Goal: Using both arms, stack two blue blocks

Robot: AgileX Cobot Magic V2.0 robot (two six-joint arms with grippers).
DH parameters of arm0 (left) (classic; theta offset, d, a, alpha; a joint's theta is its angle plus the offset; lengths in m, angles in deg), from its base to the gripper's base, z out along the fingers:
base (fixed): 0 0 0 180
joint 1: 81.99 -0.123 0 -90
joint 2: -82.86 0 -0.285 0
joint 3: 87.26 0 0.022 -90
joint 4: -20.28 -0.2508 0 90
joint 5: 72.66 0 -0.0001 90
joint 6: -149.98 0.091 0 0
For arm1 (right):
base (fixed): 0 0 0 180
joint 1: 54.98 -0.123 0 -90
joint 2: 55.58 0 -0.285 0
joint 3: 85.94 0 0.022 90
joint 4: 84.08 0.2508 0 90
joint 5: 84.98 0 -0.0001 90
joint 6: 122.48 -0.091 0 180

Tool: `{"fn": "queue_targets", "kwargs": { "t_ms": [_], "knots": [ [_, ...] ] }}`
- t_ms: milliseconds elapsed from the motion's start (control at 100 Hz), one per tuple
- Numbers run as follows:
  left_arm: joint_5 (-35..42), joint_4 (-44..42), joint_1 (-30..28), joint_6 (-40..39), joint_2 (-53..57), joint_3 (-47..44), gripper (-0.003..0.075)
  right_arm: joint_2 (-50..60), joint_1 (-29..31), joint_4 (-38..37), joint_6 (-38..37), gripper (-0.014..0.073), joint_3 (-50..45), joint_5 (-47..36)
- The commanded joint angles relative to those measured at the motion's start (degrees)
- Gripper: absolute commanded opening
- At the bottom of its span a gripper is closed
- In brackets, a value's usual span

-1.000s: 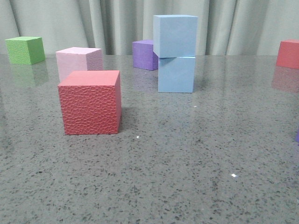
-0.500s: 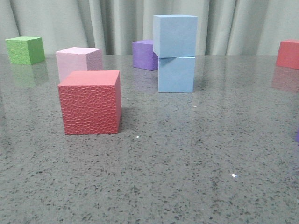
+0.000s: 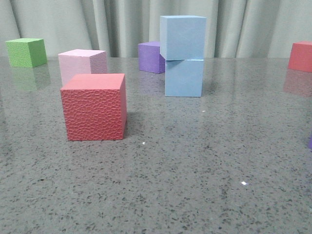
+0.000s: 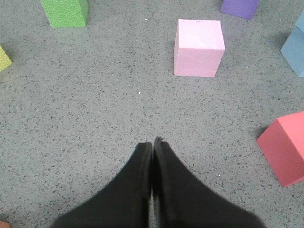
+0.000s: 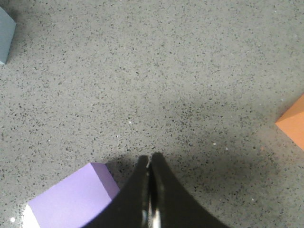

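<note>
In the front view one pale blue block (image 3: 183, 37) rests on top of the other blue block (image 3: 184, 78), slightly offset, at the back middle of the table. The stack's edge shows in the left wrist view (image 4: 295, 45), and a blue corner (image 5: 5, 34) in the right wrist view. Neither arm appears in the front view. My left gripper (image 4: 153, 142) is shut with nothing in it, hovering over bare table well short of the stack. My right gripper (image 5: 148, 158) is shut and empty too, beside a lilac cube (image 5: 71, 199).
A red pebble-textured cube (image 3: 94, 106) stands front left, with a pink cube (image 3: 82, 64) behind it and a green cube (image 3: 26, 52) far left. A purple cube (image 3: 150, 57) sits behind the stack. Another red cube (image 3: 301, 56) is far right. An orange block (image 5: 293, 122) lies near my right gripper.
</note>
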Motion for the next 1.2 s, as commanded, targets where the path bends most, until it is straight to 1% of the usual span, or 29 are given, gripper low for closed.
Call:
{"fn": "queue_targets", "kwargs": {
  "t_ms": [0,400,520,610,820,1060,1190],
  "knots": [
    [3.93,1.20,-0.22,-0.64,0.34,1.53,-0.0019,0.66,0.41,-0.20,0.51,-0.0123,1.34,-2.96],
    [4.01,1.31,-0.22,-0.64,0.34,1.53,-0.0019,0.66,0.41,-0.20,0.51,-0.0123,1.34,-2.96],
    [6.81,1.31,-0.22,-0.64,0.34,1.18,-0.0019,0.66,0.41,-0.20,0.51,-0.0123,1.34,-2.96],
    [10.55,1.10,-0.22,-0.64,1.48,0.16,-0.0019,0.66,0.41,-0.20,0.51,-0.0123,1.34,-2.96],
    [19.25,0.72,-0.22,-0.64,7.15,-7.10,-0.0019,0.66,0.41,-0.20,0.51,-0.0123,1.34,-2.96],
    [28.80,-0.77,-0.22,-0.64,15.08,-19.12,-0.0019,0.66,0.41,-0.20,0.51,-0.0123,1.34,-2.96],
    [32.38,-1.38,-0.22,-0.64,19.54,-24.99,-0.0019,0.66,0.41,-0.20,0.51,-0.0123,1.34,-2.96]
  ]
}}
